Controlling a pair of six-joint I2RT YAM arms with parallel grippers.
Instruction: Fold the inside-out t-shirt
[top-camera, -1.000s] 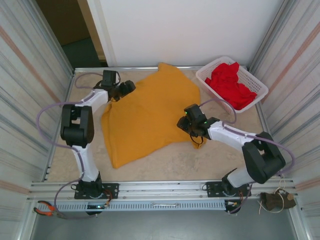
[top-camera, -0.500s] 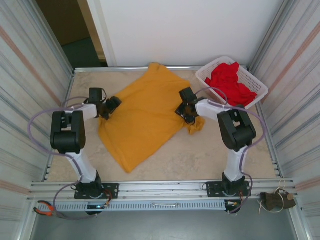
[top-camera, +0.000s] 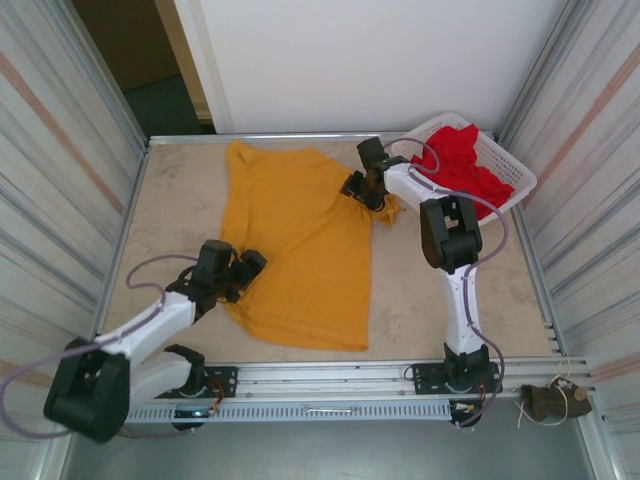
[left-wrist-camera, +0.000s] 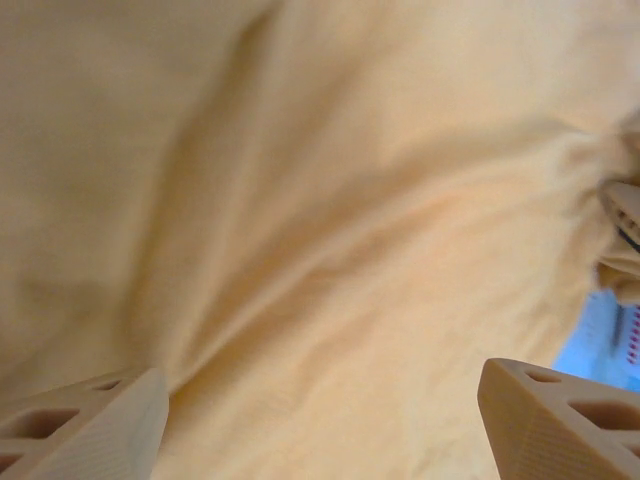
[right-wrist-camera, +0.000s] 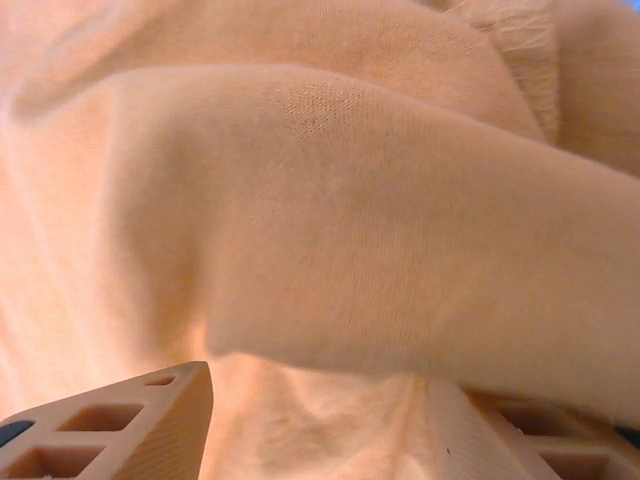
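The inside-out t-shirt (top-camera: 300, 250) is mustard yellow and lies spread on the table, running from the far left corner toward the near edge. No print shows on it. My left gripper (top-camera: 250, 266) sits at the shirt's near-left edge. In the left wrist view its fingers (left-wrist-camera: 100, 415) stand wide apart over smooth yellow cloth (left-wrist-camera: 320, 200), so it is open. My right gripper (top-camera: 353, 189) rests on the shirt's far-right sleeve beside the basket. In the right wrist view the right gripper (right-wrist-camera: 325, 400) is open, and a thick fold of the shirt (right-wrist-camera: 380, 250) lies over and between its fingers.
A white basket (top-camera: 512, 152) holding a red garment (top-camera: 458, 165) stands at the far right corner, close behind the right gripper. Corrugated walls close in both sides. Red-handled pliers (top-camera: 95, 418) lie on the near rail at the left.
The shirt has been swung round and spread lengthwise. The left arm came from the far left to the near left. The right gripper moved toward the basket, and its jaws widened.
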